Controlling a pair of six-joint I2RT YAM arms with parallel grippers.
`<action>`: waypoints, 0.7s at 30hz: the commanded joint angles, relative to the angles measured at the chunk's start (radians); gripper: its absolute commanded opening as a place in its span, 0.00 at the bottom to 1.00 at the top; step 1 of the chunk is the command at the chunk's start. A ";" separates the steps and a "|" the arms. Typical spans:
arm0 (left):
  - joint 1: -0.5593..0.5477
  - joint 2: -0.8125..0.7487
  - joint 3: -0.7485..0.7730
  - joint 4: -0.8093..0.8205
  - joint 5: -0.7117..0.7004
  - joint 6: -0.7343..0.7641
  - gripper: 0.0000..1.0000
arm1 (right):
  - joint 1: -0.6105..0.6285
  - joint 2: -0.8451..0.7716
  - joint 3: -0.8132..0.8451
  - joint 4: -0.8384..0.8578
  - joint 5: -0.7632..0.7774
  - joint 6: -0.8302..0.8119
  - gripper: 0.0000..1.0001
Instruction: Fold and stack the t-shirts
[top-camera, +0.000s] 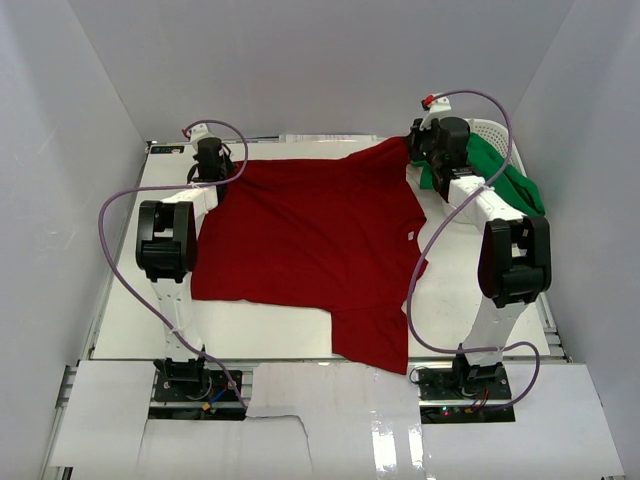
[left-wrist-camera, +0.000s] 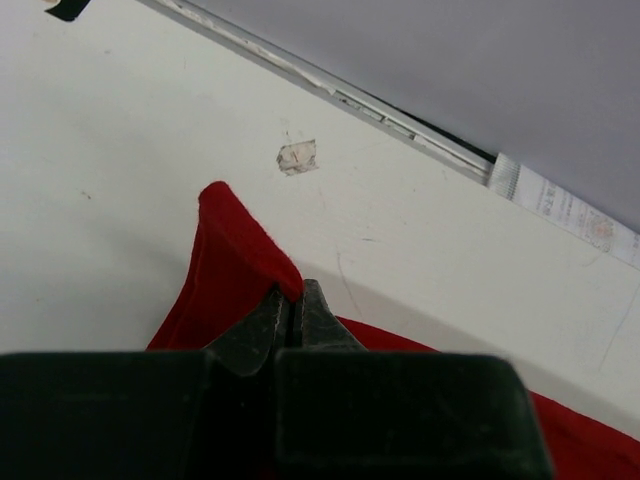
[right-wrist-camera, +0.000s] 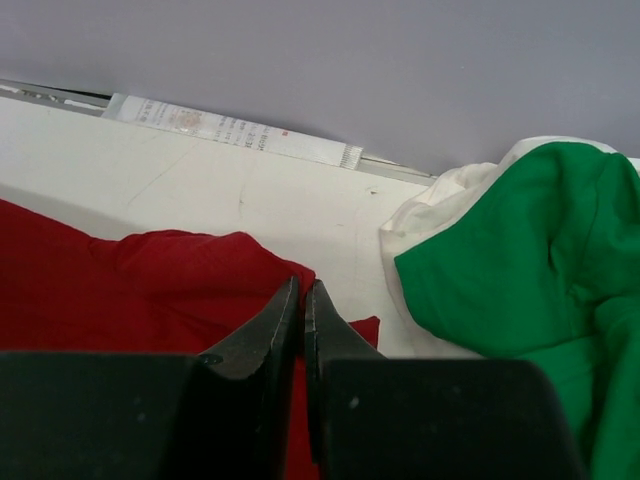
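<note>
The deep red t-shirt (top-camera: 310, 240) lies spread over the middle of the white table. My left gripper (top-camera: 213, 152) is at the shirt's far left corner, shut on the red cloth (left-wrist-camera: 235, 250), which rises to its tips (left-wrist-camera: 295, 292). At the far right corner my right gripper (top-camera: 425, 145) is shut on the red fabric (right-wrist-camera: 150, 285) as well, the cloth pinched at its tips (right-wrist-camera: 303, 288). The bright green t-shirt (top-camera: 500, 175) hangs out of the basket at the back right, just right of the right gripper, and shows in the right wrist view too (right-wrist-camera: 520, 250).
A white slotted basket (top-camera: 487, 128) stands at the table's far right corner. The table's back edge runs along a metal rail (left-wrist-camera: 400, 115) close behind both grippers. A small tape scrap (left-wrist-camera: 297, 156) sticks to the table. White enclosure walls stand on three sides.
</note>
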 joint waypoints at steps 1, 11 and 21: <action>0.008 -0.103 -0.027 0.000 0.000 0.007 0.00 | -0.005 -0.078 -0.033 0.063 0.007 -0.008 0.08; 0.008 -0.130 -0.087 0.002 0.020 0.004 0.00 | -0.005 -0.148 -0.151 0.090 0.015 0.005 0.08; 0.008 -0.166 -0.127 0.000 0.055 -0.004 0.00 | -0.005 -0.214 -0.242 0.105 0.021 0.006 0.08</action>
